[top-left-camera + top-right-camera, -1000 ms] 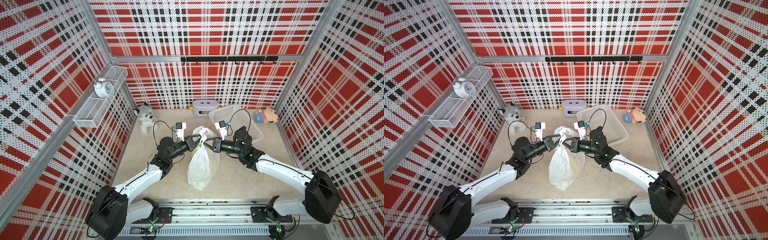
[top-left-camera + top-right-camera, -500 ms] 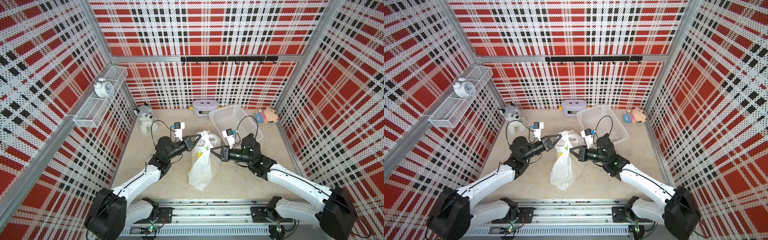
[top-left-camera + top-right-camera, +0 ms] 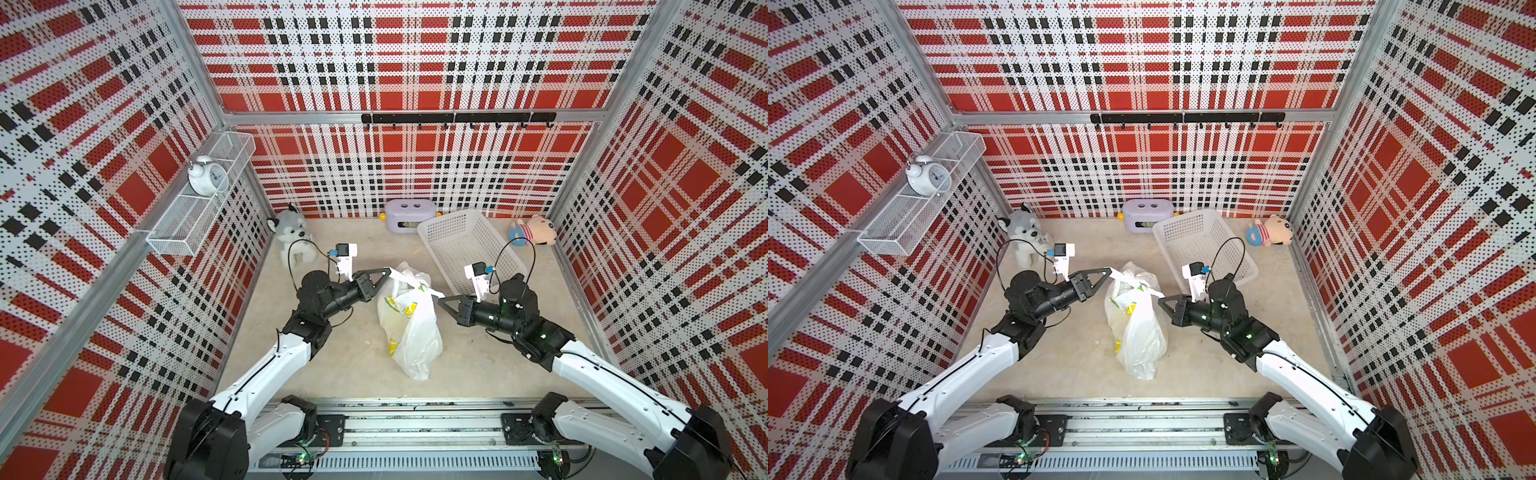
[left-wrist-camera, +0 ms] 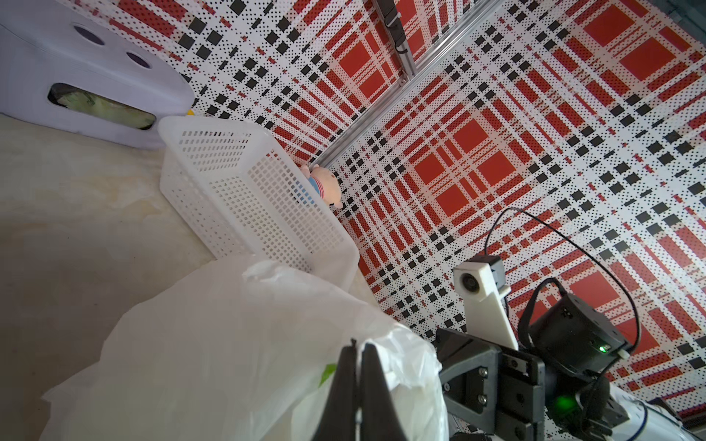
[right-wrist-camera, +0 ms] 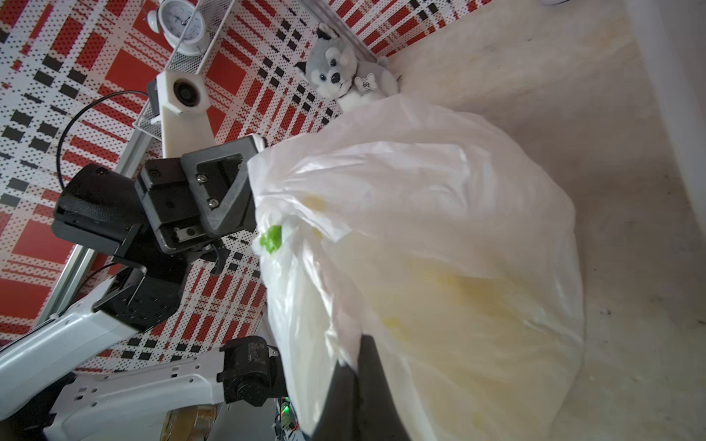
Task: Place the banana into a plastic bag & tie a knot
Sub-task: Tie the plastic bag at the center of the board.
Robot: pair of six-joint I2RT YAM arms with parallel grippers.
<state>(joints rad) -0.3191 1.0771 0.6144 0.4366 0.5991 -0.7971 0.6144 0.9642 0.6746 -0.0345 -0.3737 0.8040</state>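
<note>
Top views show one plastic bag (image 3: 409,332), one basket (image 3: 451,226), one clock (image 3: 205,180)

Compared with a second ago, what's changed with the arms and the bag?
The right claw has drawn back from the left claw, toward its own side and the front rail, stretching the top of the plastic bag between them. Both stay shut on the bag; nothing was let go. The left claw barely shifted; the bag's body swung to the right, while the white basket and the husky toy stayed put.
</note>
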